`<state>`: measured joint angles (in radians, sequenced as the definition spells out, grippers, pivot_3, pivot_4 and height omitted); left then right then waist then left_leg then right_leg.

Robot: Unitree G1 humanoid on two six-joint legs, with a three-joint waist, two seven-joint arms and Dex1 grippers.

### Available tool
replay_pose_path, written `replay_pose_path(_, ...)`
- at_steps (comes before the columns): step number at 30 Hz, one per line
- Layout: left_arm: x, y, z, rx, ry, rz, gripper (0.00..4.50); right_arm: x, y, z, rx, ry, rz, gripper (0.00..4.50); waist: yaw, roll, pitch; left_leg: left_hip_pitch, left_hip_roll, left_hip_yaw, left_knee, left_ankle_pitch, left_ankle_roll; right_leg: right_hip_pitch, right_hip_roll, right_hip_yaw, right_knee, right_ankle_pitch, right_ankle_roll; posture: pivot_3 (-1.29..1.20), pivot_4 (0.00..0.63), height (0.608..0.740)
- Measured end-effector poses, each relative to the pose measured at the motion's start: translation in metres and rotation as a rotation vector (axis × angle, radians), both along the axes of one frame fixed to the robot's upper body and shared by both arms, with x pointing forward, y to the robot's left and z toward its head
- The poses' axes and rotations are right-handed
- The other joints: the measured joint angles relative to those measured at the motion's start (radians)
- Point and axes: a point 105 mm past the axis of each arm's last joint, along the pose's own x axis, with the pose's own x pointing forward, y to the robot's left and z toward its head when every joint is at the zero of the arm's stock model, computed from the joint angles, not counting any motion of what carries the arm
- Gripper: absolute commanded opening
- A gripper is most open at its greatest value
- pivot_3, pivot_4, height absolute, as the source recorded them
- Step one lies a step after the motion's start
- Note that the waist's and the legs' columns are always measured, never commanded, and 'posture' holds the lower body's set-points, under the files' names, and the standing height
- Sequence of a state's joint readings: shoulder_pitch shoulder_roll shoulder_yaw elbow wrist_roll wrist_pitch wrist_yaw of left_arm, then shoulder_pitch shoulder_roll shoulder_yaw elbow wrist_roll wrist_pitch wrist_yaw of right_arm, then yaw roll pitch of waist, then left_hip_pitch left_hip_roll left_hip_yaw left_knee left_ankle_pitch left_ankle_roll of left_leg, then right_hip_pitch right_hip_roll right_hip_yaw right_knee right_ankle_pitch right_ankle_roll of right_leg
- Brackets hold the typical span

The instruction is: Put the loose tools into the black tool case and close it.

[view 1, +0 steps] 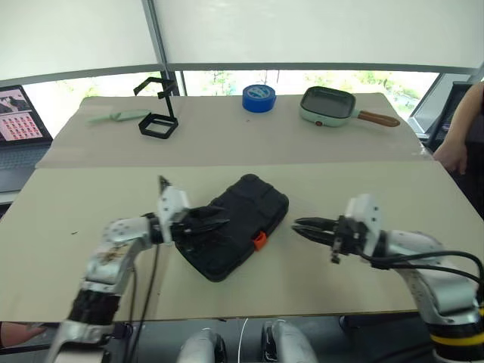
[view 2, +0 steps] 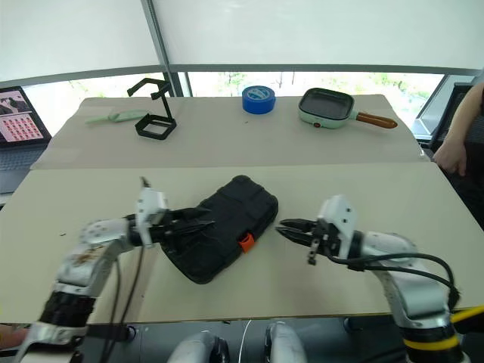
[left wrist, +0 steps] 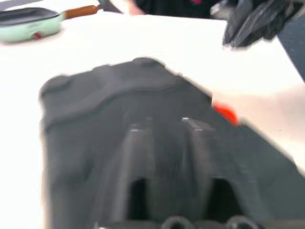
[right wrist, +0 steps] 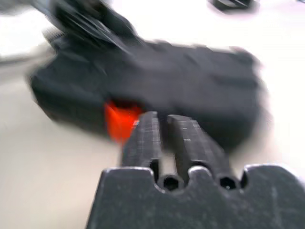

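Now the case (view 1: 234,225) lies shut on the table (view 1: 378,181), long axis diagonal, its latch (view 1: 259,240) facing the right gripper (view 1: 301,225). That gripper's fingers sit nearly together, just clear of the latch; the left gripper (view 1: 214,221), slightly spread, overlaps the case's left edge and is nearer.

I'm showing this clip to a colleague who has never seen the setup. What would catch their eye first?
The closed black tool case with its orange latch, lying slantwise mid-table. The left end effector is at its left edge, the right end effector just off its right side. Behind, on the far table, sit a blue tape roll and a mint-green pan.
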<state>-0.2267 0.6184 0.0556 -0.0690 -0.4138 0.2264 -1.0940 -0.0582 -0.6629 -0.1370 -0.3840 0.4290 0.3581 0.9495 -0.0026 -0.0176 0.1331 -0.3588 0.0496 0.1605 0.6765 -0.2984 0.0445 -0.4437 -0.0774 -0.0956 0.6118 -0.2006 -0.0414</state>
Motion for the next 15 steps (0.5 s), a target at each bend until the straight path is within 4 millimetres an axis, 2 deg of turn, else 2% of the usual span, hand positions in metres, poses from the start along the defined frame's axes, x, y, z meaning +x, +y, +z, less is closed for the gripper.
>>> replay_pose_path(2, -0.007, 0.030, -0.005, 0.030, 0.047, 0.083, 3.32, -0.003, -0.016, -0.002, -0.029, -0.042, -0.040, 2.52, -0.001, 0.000, 0.004, -0.001, 0.000, 0.000, -0.001, 0.000, -0.001, -0.002, 0.001, 0.000, 0.000, -0.001, -0.001, 0.00, 0.150, 0.740)
replay_pose_path(4, -0.015, 0.053, -0.003, 0.075, 0.014, 0.142, 4.08, -0.012, -0.028, -0.010, -0.055, -0.080, -0.016, 3.25, 0.005, -0.001, 0.005, -0.004, 0.000, 0.000, -0.001, 0.000, -0.002, -0.005, 0.001, -0.001, 0.000, -0.001, -0.001, 0.00, 0.150, 0.740)
replay_pose_path(6, -0.022, 0.078, -0.008, 0.146, 0.004, 0.219, 4.50, -0.020, -0.032, -0.016, -0.064, -0.114, 0.031, 3.85, 0.007, -0.001, 0.005, -0.004, 0.000, 0.001, 0.000, 0.000, -0.001, -0.006, 0.000, 0.000, 0.000, -0.001, -0.001, 0.00, 0.150, 0.740)
replay_pose_path(7, -0.027, 0.091, -0.017, 0.192, 0.025, 0.259, 4.50, -0.023, -0.035, -0.020, -0.073, -0.131, 0.058, 4.26, 0.006, 0.000, 0.006, -0.004, -0.001, 0.003, 0.000, 0.000, 0.000, -0.007, 0.000, 0.001, 0.000, -0.001, 0.000, 0.00, 0.150, 0.740)
replay_pose_path(8, -0.036, 0.105, -0.031, 0.225, 0.066, 0.304, 4.50, -0.025, -0.042, -0.027, -0.091, -0.132, 0.069, 4.40, 0.005, 0.000, 0.006, -0.004, -0.001, 0.004, 0.000, -0.001, 0.000, -0.007, 0.000, 0.001, 0.000, -0.001, 0.000, 0.00, 0.150, 0.740)
replay_pose_path(10, -0.048, 0.118, -0.051, 0.252, 0.129, 0.353, 4.50, -0.024, -0.057, -0.037, -0.108, -0.108, 0.036, 4.40, 0.004, -0.003, 0.009, -0.009, -0.001, 0.005, 0.002, -0.001, 0.001, -0.012, -0.001, 0.001, 0.000, -0.001, 0.000, 0.00, 0.150, 0.740)
replay_pose_path(12, -0.054, 0.122, -0.055, 0.253, 0.096, 0.383, 4.50, -0.018, -0.070, -0.042, -0.136, -0.135, 0.008, 4.40, 0.008, -0.006, 0.011, -0.011, -0.001, 0.004, 0.004, -0.001, 0.001, -0.013, -0.002, 0.001, 0.001, 0.000, 0.001, 0.00, 0.150, 0.740)
replay_pose_path(15, -0.057, 0.126, -0.054, 0.266, 0.057, 0.411, 4.50, -0.009, -0.075, -0.039, -0.161, -0.184, 0.000, 4.40, 0.012, -0.006, 0.011, -0.011, 0.000, 0.004, 0.003, -0.001, 0.000, -0.013, -0.004, 0.001, 0.001, 0.000, 0.000, 0.00, 0.150, 0.740)
